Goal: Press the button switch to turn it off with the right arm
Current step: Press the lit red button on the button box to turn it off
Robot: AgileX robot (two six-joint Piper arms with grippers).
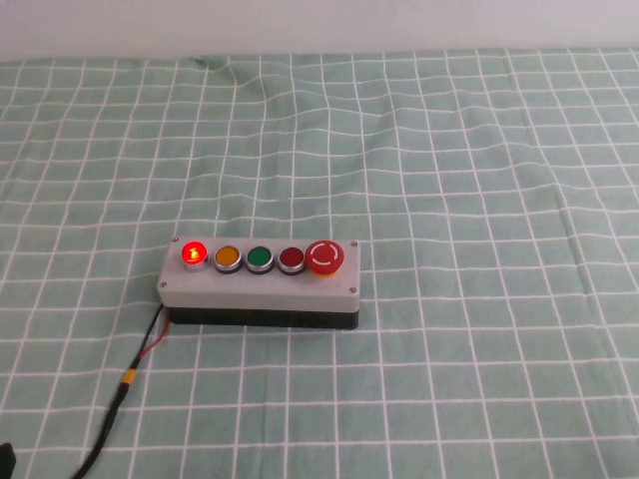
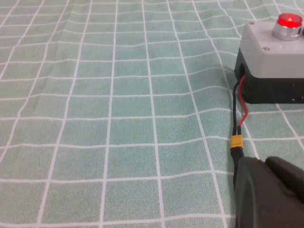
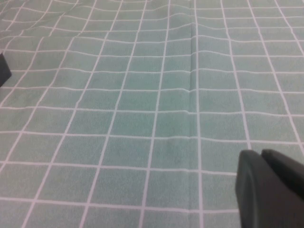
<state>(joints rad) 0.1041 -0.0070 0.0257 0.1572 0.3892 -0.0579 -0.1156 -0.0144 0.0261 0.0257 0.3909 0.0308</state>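
One lit button is shown on the switch box; left gripper near its cable, right gripper over the tablecloth, apertures not discernible.

Box: grey lid, black base, partly in view.
Button: lit red, on the lid.
Cable: black and red wires leaving the box.
Cloth: green, white grid.
Left gripper: dark, beside the cable.

The tablecloth is matt checked fabric, slightly wrinkled. The button switch box has a smooth matt grey plastic lid; its glossy buttons sit in shiny metal rings. The left end effector, by the box's cable, and the right end effector, over bare cloth, are matt black plastic.
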